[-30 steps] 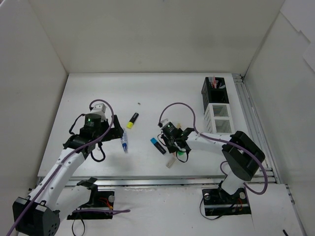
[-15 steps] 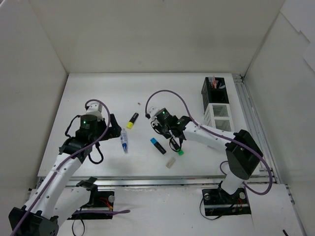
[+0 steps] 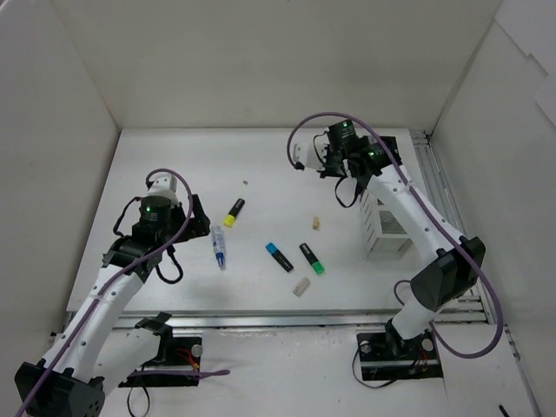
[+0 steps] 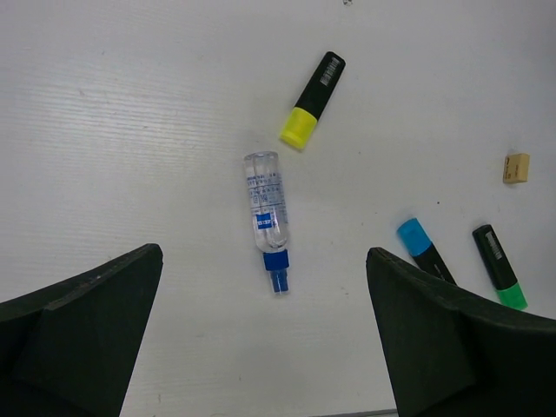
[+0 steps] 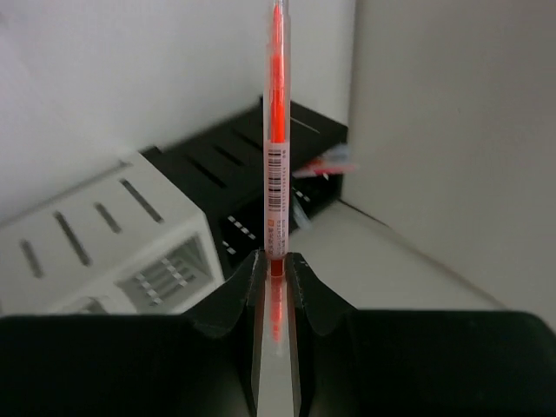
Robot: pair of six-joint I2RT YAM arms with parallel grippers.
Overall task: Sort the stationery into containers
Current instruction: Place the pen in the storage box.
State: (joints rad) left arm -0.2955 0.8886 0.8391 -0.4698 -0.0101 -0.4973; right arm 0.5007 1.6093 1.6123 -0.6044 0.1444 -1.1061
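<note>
My right gripper (image 5: pixel 276 261) is shut on a thin red pen (image 5: pixel 276 130), which stands straight up between the fingers. It hovers beside the black container (image 3: pixel 382 161), which joins the white container (image 3: pixel 387 221); both appear behind the pen in the right wrist view. My left gripper (image 4: pixel 265 254) is open above a white-blue tube (image 4: pixel 265 208) lying on the table. Near it lie a yellow highlighter (image 4: pixel 313 100), a blue highlighter (image 4: pixel 424 248), a green highlighter (image 4: pixel 499 268) and a beige eraser (image 4: pixel 516 168).
A second eraser (image 3: pixel 301 287) lies near the front edge. Pens stick out of the black container (image 5: pixel 261 165). White walls enclose the table on three sides, and a metal rail (image 3: pixel 434 182) runs along the right edge behind the containers.
My right arm has risen from the middle of the table and swung to the back right beside the black container, carrying the red pen. The left arm has shifted only slightly.
</note>
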